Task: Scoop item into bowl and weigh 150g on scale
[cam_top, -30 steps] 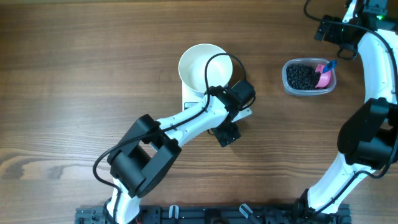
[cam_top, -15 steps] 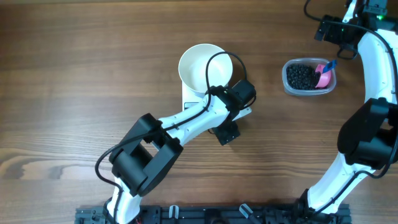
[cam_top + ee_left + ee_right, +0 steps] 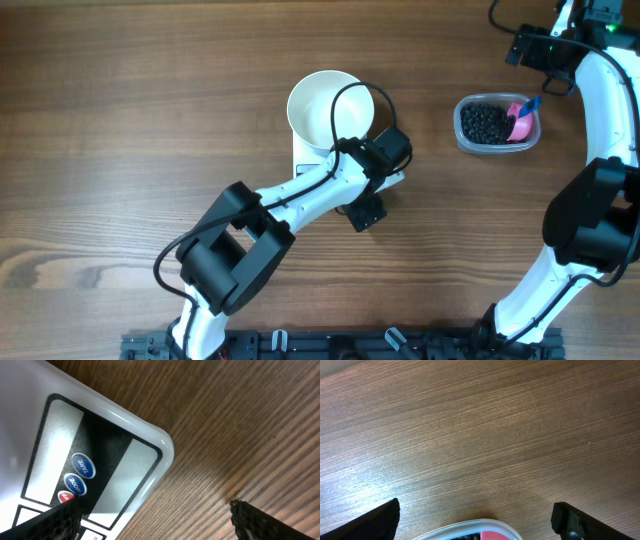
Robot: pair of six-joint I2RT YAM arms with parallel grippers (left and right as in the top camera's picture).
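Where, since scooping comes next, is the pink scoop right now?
In the overhead view the pink scoop lies inside the clear tub beside the black beans, at the picture's right, well right of the white bowl.

**A Brown Wooden Table Under Soft Light**

We see one piece of furniture, a wooden table (image 3: 120,120), and its top shows in every view. From overhead, its warm brown grain runs from side to side in fine streaks. We find a darker swirl of grain (image 3: 40,268) near the lower left corner. A black rail (image 3: 300,345) sits along the near edge. The light is soft and even. In the right wrist view we notice a pale sheen (image 3: 360,487) on the wood at the left.
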